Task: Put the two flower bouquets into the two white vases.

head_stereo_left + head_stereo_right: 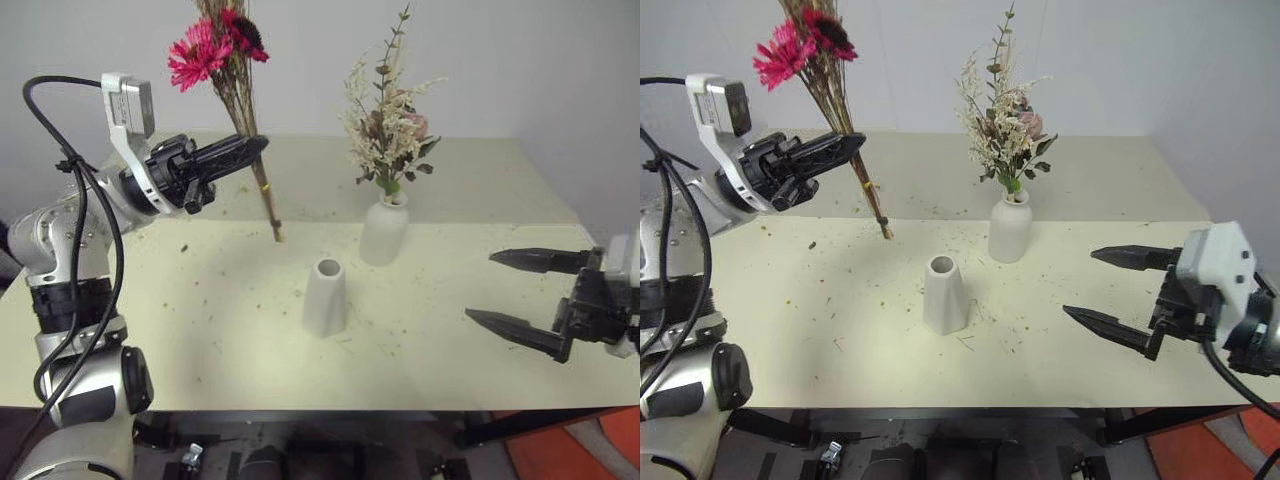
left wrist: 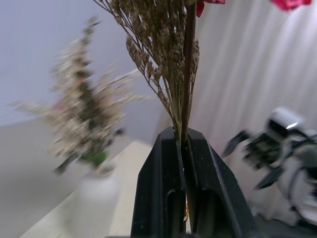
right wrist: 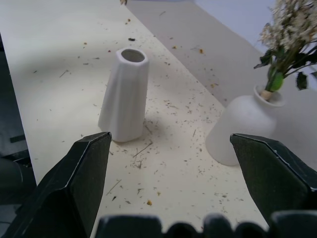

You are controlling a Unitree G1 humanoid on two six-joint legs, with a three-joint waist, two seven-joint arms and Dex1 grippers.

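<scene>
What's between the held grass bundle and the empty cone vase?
Nothing visible. The grass bundle hangs in the shut left gripper behind and left of the cone vase, whose mouth is open. The bottle vase sits off to the right.

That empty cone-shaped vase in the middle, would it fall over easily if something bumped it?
Probably, yes. The cone vase is tall for its base and nothing is in it, so a sideways nudge near its small mouth could tip it. It looks like smooth, hard ceramic, so it may slide on the table and could chip. Once down, its tapered shape would likely roll in a curve.
</scene>
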